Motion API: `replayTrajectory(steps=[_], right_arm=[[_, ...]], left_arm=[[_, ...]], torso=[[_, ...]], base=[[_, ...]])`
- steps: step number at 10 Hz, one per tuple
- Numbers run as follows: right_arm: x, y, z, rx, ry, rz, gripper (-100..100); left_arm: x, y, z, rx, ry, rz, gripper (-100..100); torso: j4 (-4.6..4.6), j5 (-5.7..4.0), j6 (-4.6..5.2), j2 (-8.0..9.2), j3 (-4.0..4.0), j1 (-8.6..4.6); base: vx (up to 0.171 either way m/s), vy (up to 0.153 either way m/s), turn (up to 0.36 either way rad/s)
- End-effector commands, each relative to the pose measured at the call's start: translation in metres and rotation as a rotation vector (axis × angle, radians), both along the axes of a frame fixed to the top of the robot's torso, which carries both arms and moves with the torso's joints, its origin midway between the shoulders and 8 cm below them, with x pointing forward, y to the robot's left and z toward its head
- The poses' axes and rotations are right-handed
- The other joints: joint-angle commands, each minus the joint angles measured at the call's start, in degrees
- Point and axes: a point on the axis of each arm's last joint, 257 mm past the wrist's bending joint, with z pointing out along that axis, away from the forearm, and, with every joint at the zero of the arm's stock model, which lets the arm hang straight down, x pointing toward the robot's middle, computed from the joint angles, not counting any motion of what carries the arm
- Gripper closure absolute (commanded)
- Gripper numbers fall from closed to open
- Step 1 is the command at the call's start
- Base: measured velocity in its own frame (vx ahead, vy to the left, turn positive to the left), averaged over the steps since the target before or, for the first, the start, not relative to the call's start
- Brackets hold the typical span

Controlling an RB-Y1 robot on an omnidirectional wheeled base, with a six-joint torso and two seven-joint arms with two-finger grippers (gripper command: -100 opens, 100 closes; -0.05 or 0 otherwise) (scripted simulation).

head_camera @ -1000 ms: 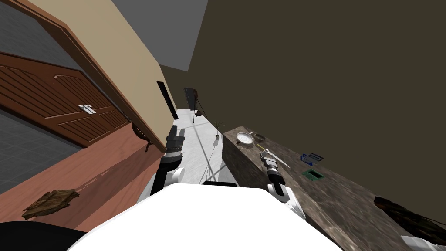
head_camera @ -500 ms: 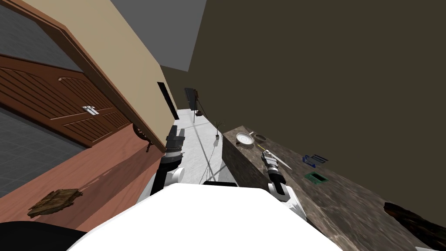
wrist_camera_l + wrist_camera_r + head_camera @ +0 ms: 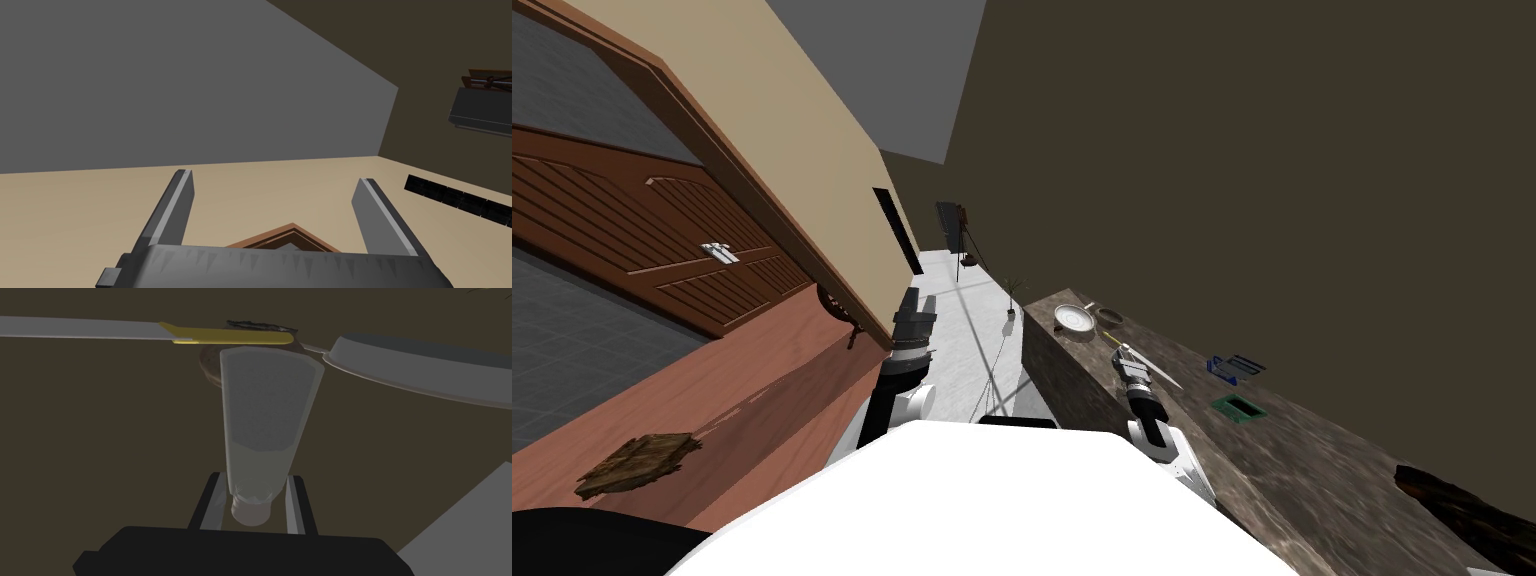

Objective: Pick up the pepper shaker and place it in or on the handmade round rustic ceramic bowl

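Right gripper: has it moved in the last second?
No. The right gripper, shut on the pepper shaker, keeps the same gap from the white pan in the head view.

The right end effector (image 3: 256, 477) clamps the pale pepper shaker (image 3: 270, 408) before a brown bowl (image 3: 211, 365).

You are not seeing any words, numbers, labels or signs that can be read here.
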Motion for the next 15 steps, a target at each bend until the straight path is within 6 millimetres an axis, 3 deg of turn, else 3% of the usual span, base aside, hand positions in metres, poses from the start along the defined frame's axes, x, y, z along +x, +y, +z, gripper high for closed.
replayTrajectory(steps=[1, 2, 3, 7, 15], right_arm=[[0.0, 0.0, 0.0, 0.0, 0.0, 0.0, 100], [0.0, 0.0, 0.0, 0.0, 0.0, 0.0, 0], [0.006, 0.001, 0.004, 0.004, -0.002, 0.02, 100], [0.027, -0.005, 0.024, -0.002, -0.011, 0.062, 100], [0.066, -0.027, 0.065, -0.021, -0.007, 0.11, 100]], left_arm=[[0.0, 0.0, 0.0, 0.0, 0.0, 0.0, 0], [0.0, 0.0, 0.0, 0.0, 0.0, 0.0, 0], [0.0, 0.0, 0.0, 0.0, 0.0, 0.0, 0], [0.0, 0.0, 0.0, 0.0, 0.0, 0.0, 0], [0.0, 0.0, 0.0, 0.0, 0.0, 0.0, 0]], torso=[[0.0, 0.0, 0.0, 0.0, 0.0, 0.0], [0.0, 0.0, 0.0, 0.0, 0.0, 0.0], [0.0, 0.0, 0.0, 0.0, 0.0, 0.0], [0.04, -0.08, -0.02, 0.6, 0.3, 0.11], [-0.05, -0.11, -0.1, 0.16, 0.05, -0.09]], base=[[0.0, 0.0, 0.0], [0.0, 0.0, 0.0], [-0.118, 0.065, 0.029], [-0.162, 0.019, 0.058], [-0.068, -0.027, 0.089]])
